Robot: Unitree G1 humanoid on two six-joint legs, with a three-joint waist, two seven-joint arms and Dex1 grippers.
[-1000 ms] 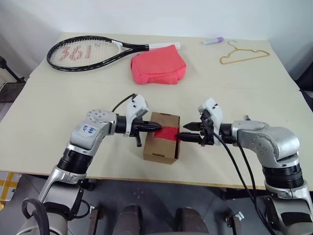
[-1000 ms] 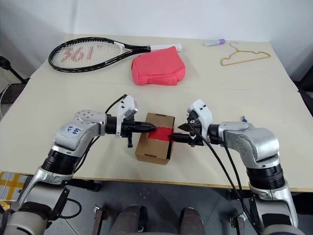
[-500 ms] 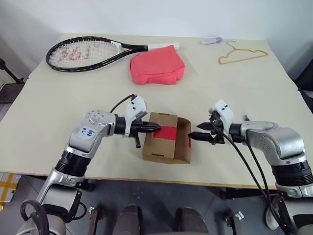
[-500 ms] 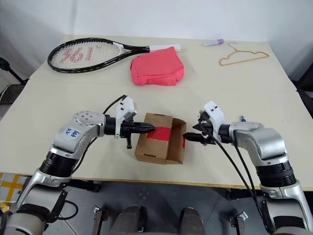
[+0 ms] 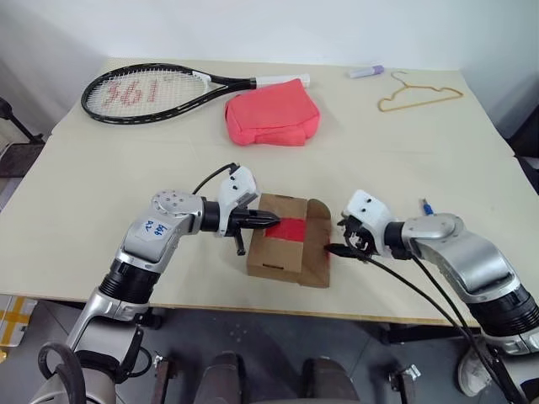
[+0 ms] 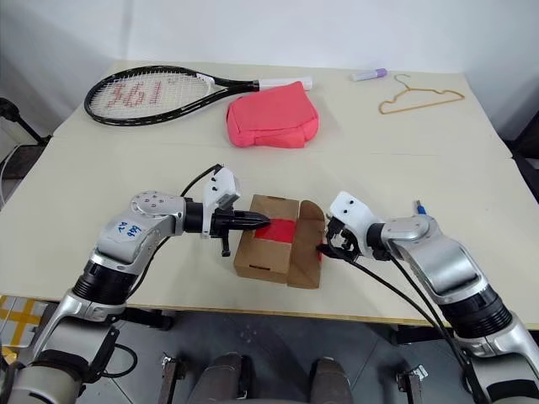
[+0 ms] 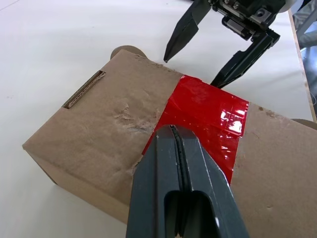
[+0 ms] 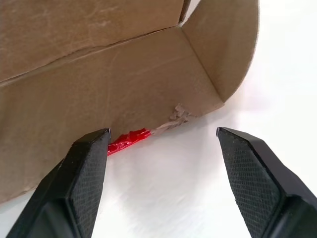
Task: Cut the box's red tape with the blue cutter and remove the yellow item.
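Note:
The brown cardboard box [image 5: 278,248] stands near the table's front edge, with the red tape [image 5: 290,229] across its top. My left gripper [image 5: 271,220] is shut, its tip resting on the box top at the tape's edge [image 7: 203,119]. The box's right flap [image 5: 317,244] hangs open, a torn bit of red tape [image 8: 126,140] at its lower edge. Beside that flap my right gripper [image 5: 335,242] is open and holds nothing. A blue tip of the cutter [image 5: 424,204] peeks out behind my right forearm. The yellow item is hidden.
At the back of the table [image 5: 101,185] lie a tennis racket [image 5: 152,88], a pink-red fabric pouch [image 5: 274,118], a lilac marker [image 5: 366,71] and a wire hanger [image 5: 418,94]. The table's front edge runs just below the box.
The box's right flap has swung open and folded outward. My right gripper moved right and down from the taped edge to beside the flap. My left gripper stayed on the box top.

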